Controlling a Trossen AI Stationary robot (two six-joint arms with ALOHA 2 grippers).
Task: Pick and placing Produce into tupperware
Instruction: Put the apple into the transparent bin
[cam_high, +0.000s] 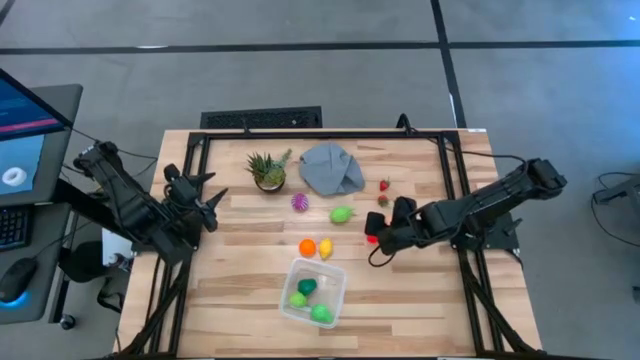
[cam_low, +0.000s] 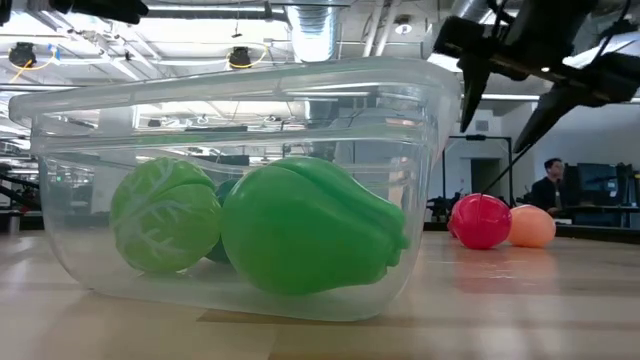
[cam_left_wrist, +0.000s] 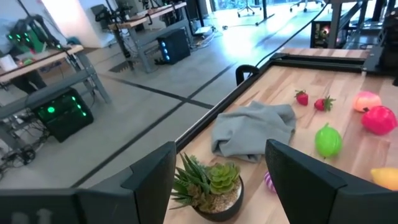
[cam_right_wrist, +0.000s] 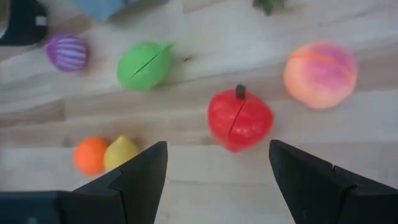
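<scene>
The clear tupperware (cam_high: 312, 292) stands near the table's front middle with three green produce pieces inside, two of them large in the low view (cam_low: 310, 225). A red apple (cam_right_wrist: 239, 120) and a peach (cam_right_wrist: 320, 74) lie on the wood right of centre. My right gripper (cam_right_wrist: 217, 168) hangs open above the apple, tilted down and clear of it. A green fruit (cam_high: 342, 214), a purple piece (cam_high: 300, 202), an orange (cam_high: 307, 247), a yellow piece (cam_high: 325, 248) and two strawberries (cam_high: 384, 186) lie loose. My left gripper (cam_high: 212, 205) waits open at the left, holding nothing.
A spiky potted plant (cam_high: 268, 170) and a crumpled grey cloth (cam_high: 332, 168) sit at the table's far middle. A black metal frame (cam_high: 452, 190) runs along the table's sides and back. A person (cam_low: 550, 182) sits far off in the room.
</scene>
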